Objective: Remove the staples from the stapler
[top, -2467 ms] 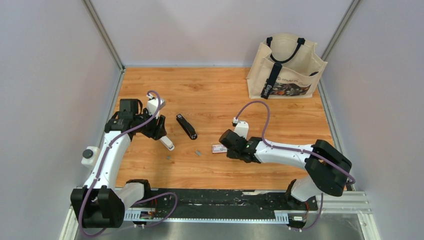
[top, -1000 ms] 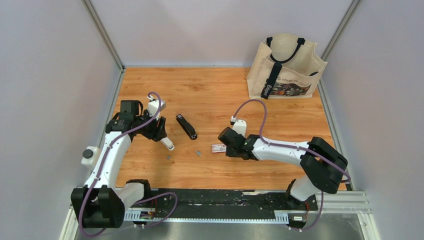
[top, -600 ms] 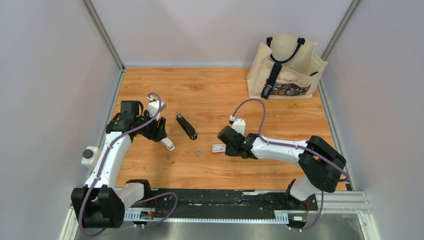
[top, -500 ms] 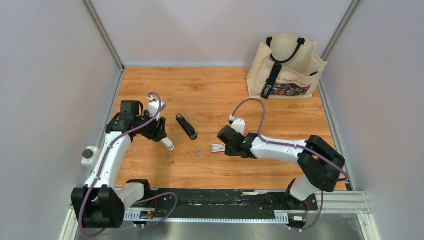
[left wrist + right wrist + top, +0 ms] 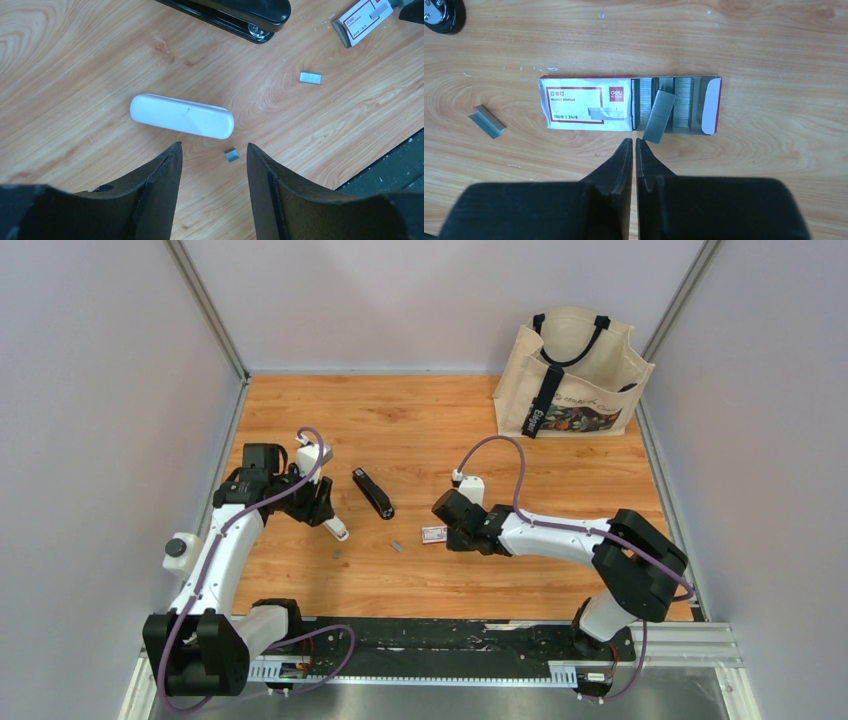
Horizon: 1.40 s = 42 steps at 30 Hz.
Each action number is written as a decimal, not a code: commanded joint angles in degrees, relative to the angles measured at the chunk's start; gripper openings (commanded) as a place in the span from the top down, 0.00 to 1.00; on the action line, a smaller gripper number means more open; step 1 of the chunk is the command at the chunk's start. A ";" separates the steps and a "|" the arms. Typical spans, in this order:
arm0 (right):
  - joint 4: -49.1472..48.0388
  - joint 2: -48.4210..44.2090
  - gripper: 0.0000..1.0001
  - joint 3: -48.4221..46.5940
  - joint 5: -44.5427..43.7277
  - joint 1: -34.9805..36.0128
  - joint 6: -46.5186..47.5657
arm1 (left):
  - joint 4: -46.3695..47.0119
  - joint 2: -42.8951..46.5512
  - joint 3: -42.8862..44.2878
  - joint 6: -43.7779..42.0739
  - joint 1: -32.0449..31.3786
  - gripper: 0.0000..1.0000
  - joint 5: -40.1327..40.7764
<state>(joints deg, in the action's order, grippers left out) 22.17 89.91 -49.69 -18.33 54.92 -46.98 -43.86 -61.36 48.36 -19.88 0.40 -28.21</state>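
Orange-brown wood grain, smooth and matt, runs across the table (image 5: 420, 420), and on it the staples (image 5: 397, 546) show as tiny grey metal bits lying between the stapler and the box. The stapler (image 5: 372, 492) is black, glossy and long. It lies flat, slanting from far left to near right in the overhead view. Just beside it, on the near left, lies a white bar (image 5: 182, 116), smooth and capsule-shaped with rounded ends. Over at the left gripper (image 5: 212, 150), the dark fingers stand wide apart with nothing between them, and a squarish near strip (image 5: 231, 155) of staples sits just off the white bar's end. Now the right wrist view: the box (image 5: 584, 102) is flat white card with red print, and its tray is drawn out to the right, packed with ribbed grey rows. A tilted strip (image 5: 659, 116) rests on top of them, leaning from upper right to lower left, its lower end past the tray's edge. Left of the box a loose strip (image 5: 487, 121) runs from upper left to lower right. The right gripper (image 5: 632, 145) is pinched to a hairline slit and grips nothing, its tips just beside the box's near edge. A cream canvas bag (image 5: 575, 375) with black handles stands upright at the far right.
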 commanded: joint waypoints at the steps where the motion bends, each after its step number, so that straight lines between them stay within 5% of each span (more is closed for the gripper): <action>1: -3.01 -2.36 0.89 -0.50 1.27 -0.25 1.72 | 0.70 0.63 0.51 -1.39 -0.14 0.41 -1.06; 10: -1.00 -9.93 0.64 1.09 -1.53 -0.34 2.95 | 0.61 0.46 0.42 -1.57 -0.14 0.41 -1.32; 42: 6.04 4.31 0.68 -8.23 -5.14 -1.65 3.83 | 0.52 0.54 0.60 -2.09 -0.23 0.41 -0.97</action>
<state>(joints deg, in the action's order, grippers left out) 27.29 93.51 -55.27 -21.67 53.43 -43.62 -43.92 -61.36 48.36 -20.38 0.40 -28.27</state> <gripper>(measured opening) 0.315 0.590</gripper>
